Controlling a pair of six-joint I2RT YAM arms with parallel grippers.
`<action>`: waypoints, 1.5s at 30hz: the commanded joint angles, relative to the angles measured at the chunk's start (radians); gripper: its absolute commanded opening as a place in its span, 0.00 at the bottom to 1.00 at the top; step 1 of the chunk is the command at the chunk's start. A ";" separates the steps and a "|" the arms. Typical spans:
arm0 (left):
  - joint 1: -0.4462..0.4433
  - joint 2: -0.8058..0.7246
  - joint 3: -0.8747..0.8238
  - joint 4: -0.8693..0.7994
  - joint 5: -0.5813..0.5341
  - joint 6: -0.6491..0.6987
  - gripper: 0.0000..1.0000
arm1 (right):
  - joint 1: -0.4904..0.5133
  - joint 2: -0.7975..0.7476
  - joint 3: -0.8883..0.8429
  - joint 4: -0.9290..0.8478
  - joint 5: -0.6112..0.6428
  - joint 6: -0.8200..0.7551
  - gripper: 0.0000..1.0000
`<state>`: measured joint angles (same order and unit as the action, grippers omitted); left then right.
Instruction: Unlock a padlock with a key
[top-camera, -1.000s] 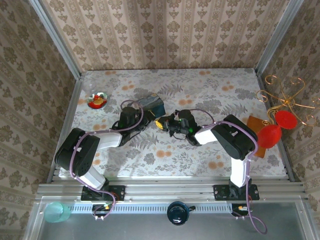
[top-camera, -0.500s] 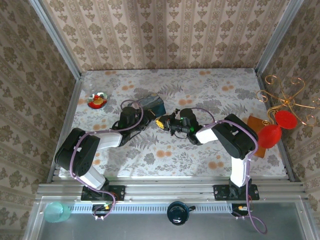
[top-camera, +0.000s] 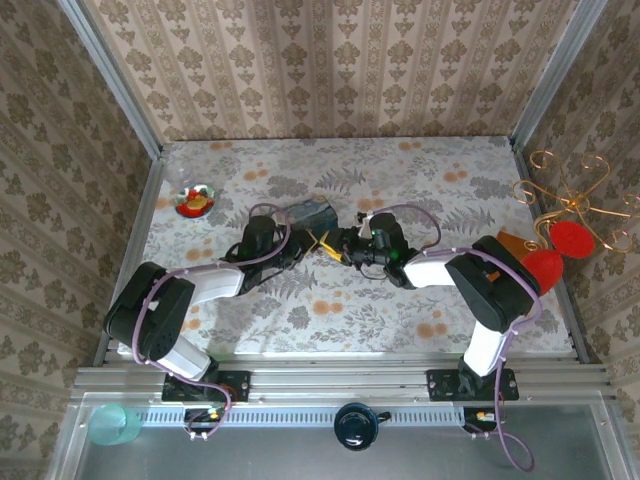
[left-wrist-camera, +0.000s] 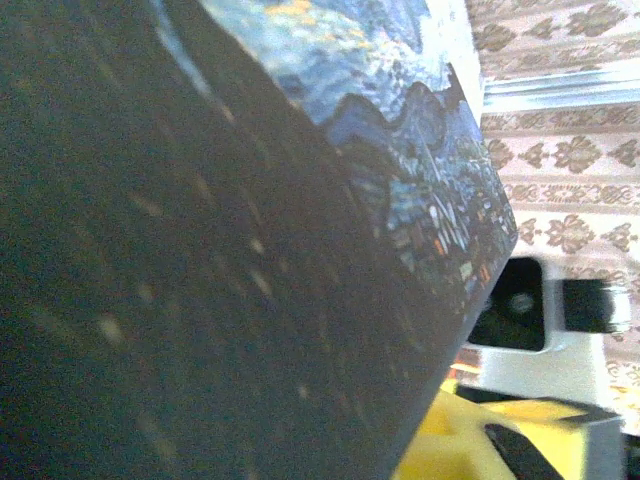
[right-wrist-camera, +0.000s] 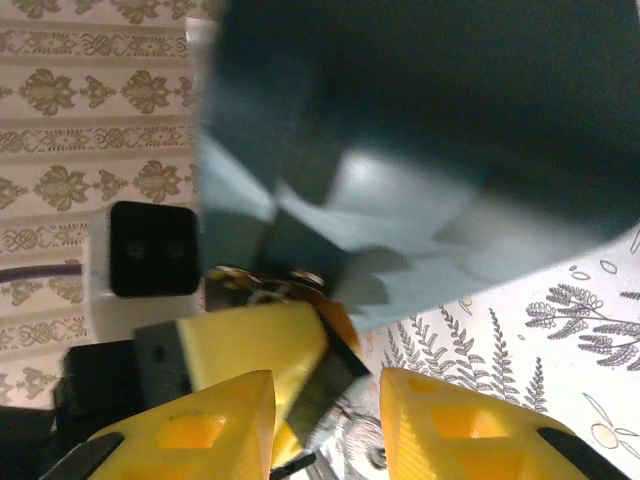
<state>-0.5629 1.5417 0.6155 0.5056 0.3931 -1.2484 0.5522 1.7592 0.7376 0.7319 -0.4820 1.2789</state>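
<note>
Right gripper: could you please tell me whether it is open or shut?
Open: the right gripper shows its yellow fingers standing apart, a gap between them, in the right wrist view.

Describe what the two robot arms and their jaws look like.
Both the left arm and the right arm are built of chunky black and white segments, with a thin purple cable looping along each. Each wrist carries a small white camera box with a dark lens face. The jaws are bright yellow blocks on black mounts.
</note>
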 joint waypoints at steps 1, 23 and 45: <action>0.004 -0.033 0.006 -0.021 0.049 0.018 0.01 | -0.003 -0.042 -0.008 -0.070 0.002 -0.192 0.34; 0.037 -0.085 0.003 -0.112 0.047 0.031 0.01 | 0.231 -0.180 -0.091 -0.192 0.419 -1.250 0.35; 0.025 -0.099 -0.007 -0.153 0.047 0.042 0.01 | 0.331 -0.039 0.000 -0.110 0.578 -1.414 0.30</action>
<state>-0.5312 1.4639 0.6155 0.3401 0.4221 -1.2194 0.8738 1.7027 0.7044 0.5785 0.0463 -0.1074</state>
